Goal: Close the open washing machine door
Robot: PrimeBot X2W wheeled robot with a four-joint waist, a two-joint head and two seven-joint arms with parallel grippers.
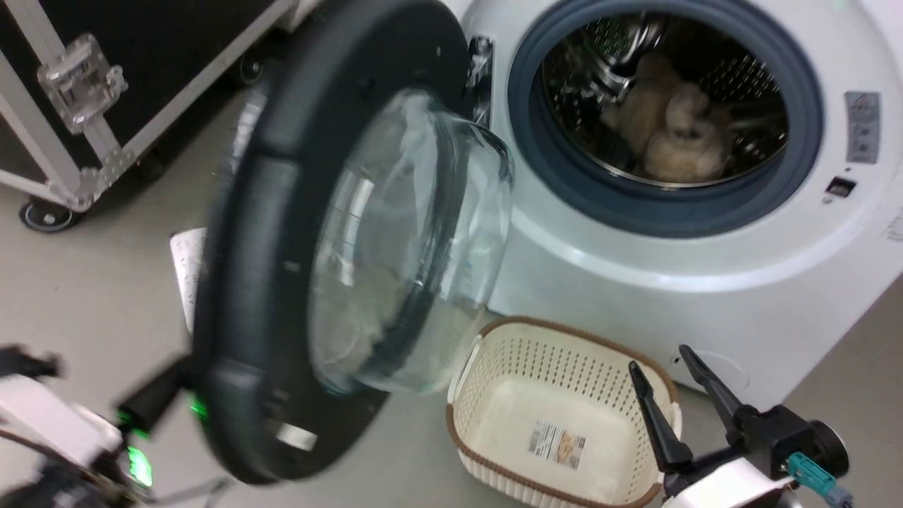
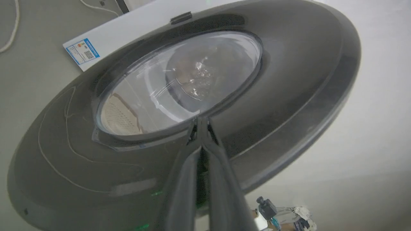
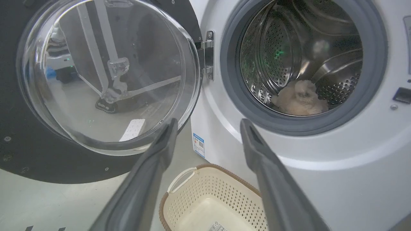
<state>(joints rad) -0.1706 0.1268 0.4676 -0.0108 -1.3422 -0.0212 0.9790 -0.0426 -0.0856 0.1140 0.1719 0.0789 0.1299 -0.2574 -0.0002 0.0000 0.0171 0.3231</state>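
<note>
Head view is showing you the washing machine door (image 1: 346, 247) standing open, swung out from the washing machine (image 1: 635, 282) on the metal hinge (image 1: 481, 70), which is sitting at 9 o'clock of the drum opening. The door is running from 12 o'clock down to 7 o'clock of the frame and is appearing blurred. Its wide black plastic rim (image 1: 233, 339) is surrounding a clear glass bowl window (image 1: 423, 233) that is bulging toward 3 o'clock, at the machine. At 1 o'clock, the grey rubber ring (image 1: 564, 183) is framing the steel drum (image 1: 741, 77), where a pale fluffy item (image 1: 670, 134) is lying. A cream basket (image 1: 487, 395) is sitting on the floor at 6 o'clock, just beside the machine front.

Left wrist view is giving you the door's outer face, a glossy dark surface. The left gripper (image 2: 199, 122) is lying with its fingers pressed together, holding nothing, and its tips are touching that face at 6 o'clock of the window edge.

Right wrist view is showing you the right gripper (image 3: 208, 123) with fingers spread apart and gripping nothing, away from the door. Here the door is standing at 9 o'clock, the drum at 2 o'clock, and a blue sticker (image 3: 199, 145) is showing on the machine front near centre.
</note>
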